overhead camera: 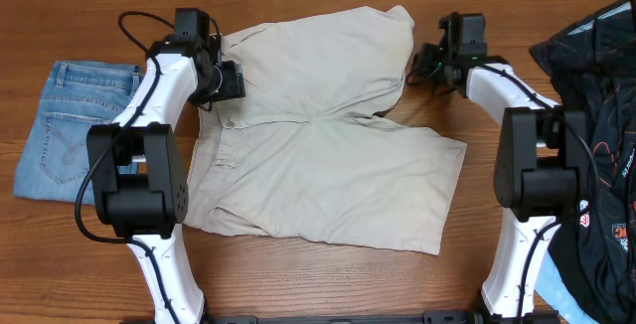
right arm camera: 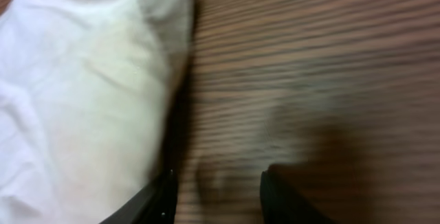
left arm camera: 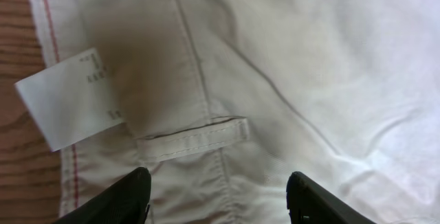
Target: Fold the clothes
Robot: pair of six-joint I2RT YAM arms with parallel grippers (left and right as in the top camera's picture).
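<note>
left tool (left arm camera: 218, 196) and right tool (right arm camera: 216, 195) both spread, empty; cream shorts (overhead camera: 328, 160) lie flat, creased, waistband (left arm camera: 137, 80) beneath left tool.

A robotics lab bench, it seems: 2 white-and-black arms (overhead camera: 164, 81) stand at a wood-grain table (overhead camera: 328, 284)

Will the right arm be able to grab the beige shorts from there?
Probably yes: the right gripper is open over bare table, and the shorts lie right beside its finger with nothing between.
</note>
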